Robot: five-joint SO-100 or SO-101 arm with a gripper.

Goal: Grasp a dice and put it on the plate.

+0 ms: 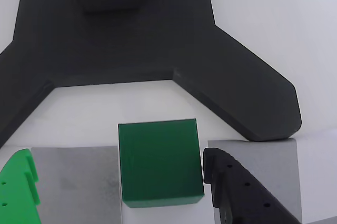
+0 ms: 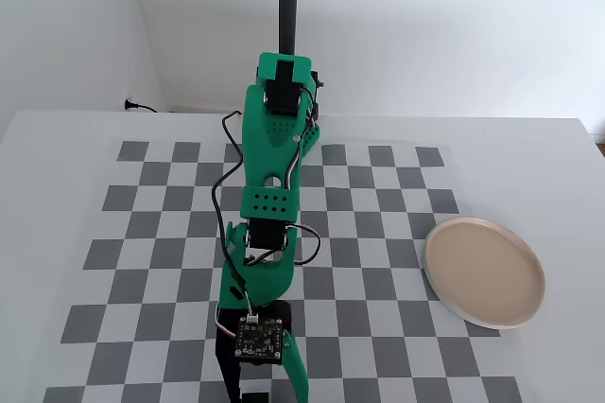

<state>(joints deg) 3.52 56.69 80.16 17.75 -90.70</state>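
Where jaws gape, dice (image 1: 160,162) between

Bright green arm (image 2: 269,166), black cables

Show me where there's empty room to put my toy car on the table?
The checkerboard left of the green arm is bare, and so are the squares between arm and plate. It's crowded at the near edge, where the fingers flank the dice.

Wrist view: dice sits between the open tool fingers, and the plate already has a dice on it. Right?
Not quite. The dice does sit between the open tool fingers in the wrist view, but the fixed view shows the plate empty, off to the right of the arm.
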